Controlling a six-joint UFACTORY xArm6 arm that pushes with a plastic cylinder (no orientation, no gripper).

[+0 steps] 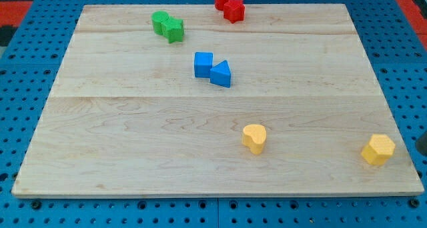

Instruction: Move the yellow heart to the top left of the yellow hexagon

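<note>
No writing or brand mark can be read on anything here. The yellow heart (254, 138) lies on the wooden board (133, 141) toward the view's bottom, right of centre; which way its lobes point is hard to make out. The yellow hexagon (378, 149) sits well apart from it, near the board's right edge at about the same height.

Higher up, a blue cube (203, 64) touches a blue triangular block (221, 74). Two green blocks (167, 25) sit together near the top left, and two red blocks (229, 5) at the top edge (their shapes are unclear).

The board is pale planks, resting on a blue perforated surface (27, 88).

My tip is not clearly visible; only a dark sliver (423, 143) shows at the right edge, so I cannot tell its state.
</note>
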